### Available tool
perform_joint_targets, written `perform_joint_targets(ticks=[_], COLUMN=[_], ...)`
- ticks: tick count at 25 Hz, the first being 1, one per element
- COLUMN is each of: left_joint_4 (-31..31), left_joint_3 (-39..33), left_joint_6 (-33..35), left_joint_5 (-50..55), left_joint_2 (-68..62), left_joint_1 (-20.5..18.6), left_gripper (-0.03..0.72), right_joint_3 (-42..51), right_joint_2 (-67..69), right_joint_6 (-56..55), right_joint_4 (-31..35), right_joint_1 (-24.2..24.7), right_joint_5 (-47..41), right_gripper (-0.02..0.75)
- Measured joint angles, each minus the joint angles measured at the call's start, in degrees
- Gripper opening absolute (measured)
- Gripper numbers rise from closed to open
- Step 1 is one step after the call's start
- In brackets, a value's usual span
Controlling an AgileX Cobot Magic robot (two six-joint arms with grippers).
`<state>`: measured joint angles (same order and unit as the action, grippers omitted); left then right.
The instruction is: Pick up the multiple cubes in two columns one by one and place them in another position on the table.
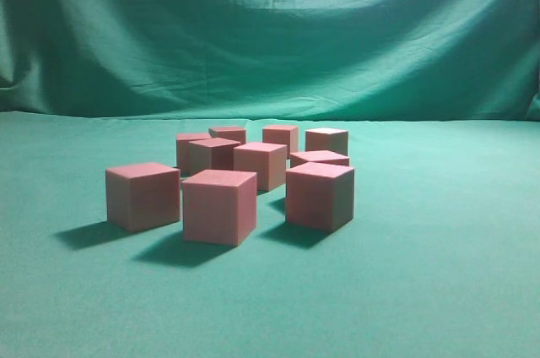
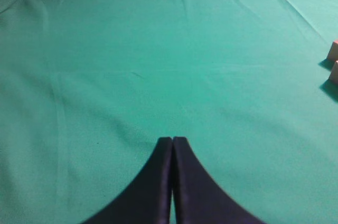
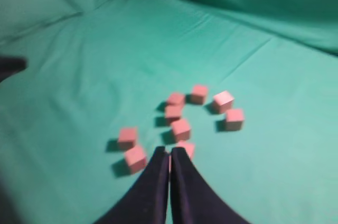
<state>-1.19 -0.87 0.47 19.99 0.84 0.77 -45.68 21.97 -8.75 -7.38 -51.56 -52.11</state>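
Note:
Several reddish-pink cubes stand in a loose cluster in the middle of the green table. Neither gripper shows in the exterior view. My right gripper is shut and empty, high above the near side of the cluster. Its tips hide part of one cube. The other cubes lie beyond them. My left gripper is shut and empty over bare cloth. Two cubes show only at the right edge of the left wrist view.
A wrinkled green cloth backdrop hangs behind the table. A dark shape pokes in at the left edge of the right wrist view. Bare cloth stretches ahead of the left gripper.

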Motion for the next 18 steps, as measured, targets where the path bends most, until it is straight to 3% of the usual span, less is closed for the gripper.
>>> perform_joint_targets(ticks=[10,18], left_joint_4=[0.0,0.0], left_joint_3=[0.0,0.0], left_joint_6=[0.0,0.0], left_joint_5=[0.0,0.0], left_joint_2=[0.0,0.0], left_joint_1=[0.0,0.0], left_gripper=[0.000,0.000], right_joint_3=[23.5,37.7], right_joint_2=[-10.9,-20.8], right_joint_6=[-0.1,-0.1], right_joint_4=[-1.0,-0.6], right_joint_1=[26.9,40.6], right_joint_5=[27.4,30.1], right_gripper=[0.000,0.000])
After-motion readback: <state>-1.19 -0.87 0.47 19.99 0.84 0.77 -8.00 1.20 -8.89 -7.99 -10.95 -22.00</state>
